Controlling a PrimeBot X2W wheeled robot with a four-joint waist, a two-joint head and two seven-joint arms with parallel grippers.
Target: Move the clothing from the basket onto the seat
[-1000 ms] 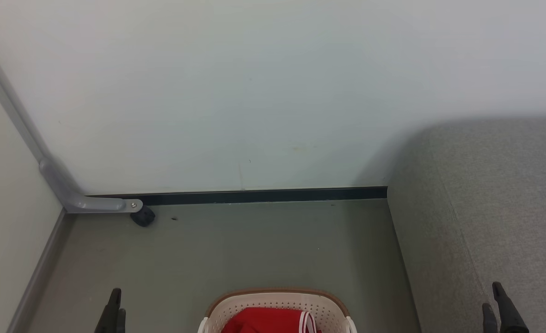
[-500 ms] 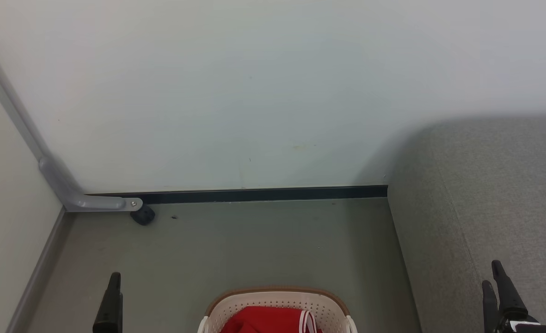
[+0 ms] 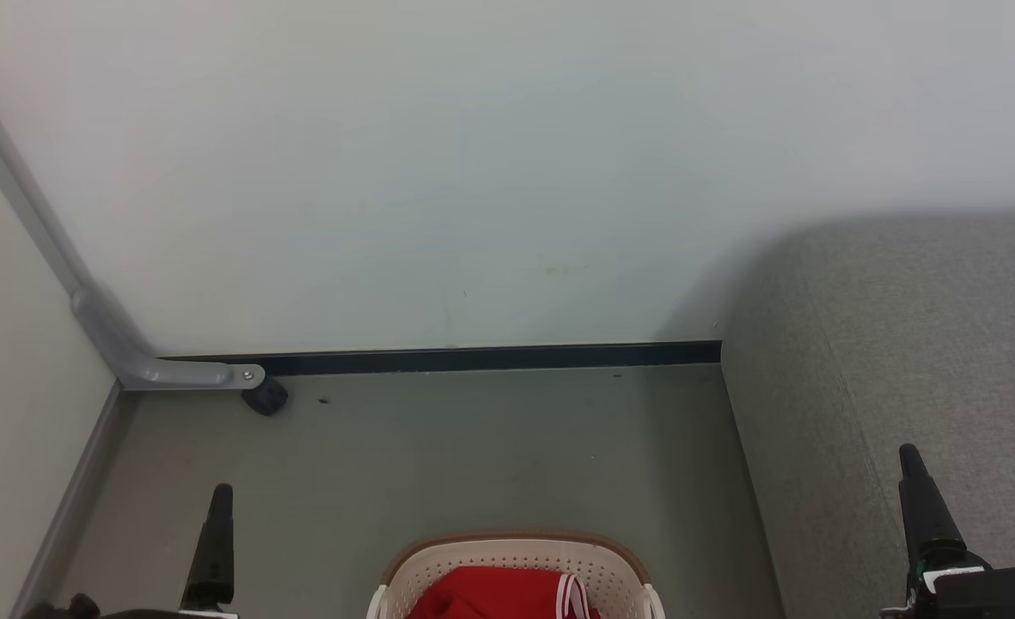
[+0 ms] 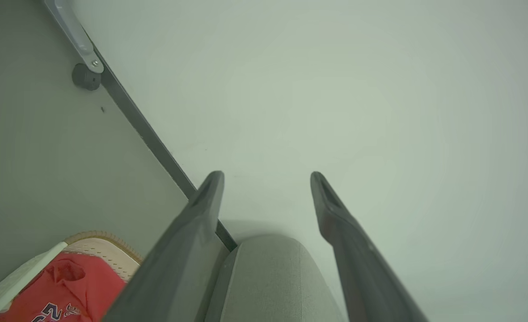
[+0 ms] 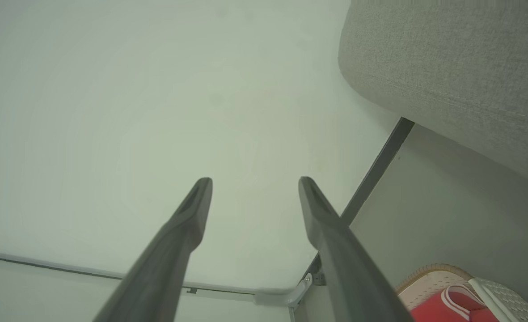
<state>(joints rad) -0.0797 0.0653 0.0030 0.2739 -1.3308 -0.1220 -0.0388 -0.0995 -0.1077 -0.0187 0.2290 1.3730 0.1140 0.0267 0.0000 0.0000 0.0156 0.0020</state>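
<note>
While both jaws gape, clothing [image 3: 490, 599] sits in the basket [image 3: 516, 557] between.

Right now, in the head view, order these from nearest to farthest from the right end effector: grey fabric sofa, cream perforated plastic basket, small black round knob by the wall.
From the right end effector:
1. Grey fabric sofa, alongside it, right.
2. Cream perforated plastic basket, bottom centre.
3. Small black round knob, far left.
</note>
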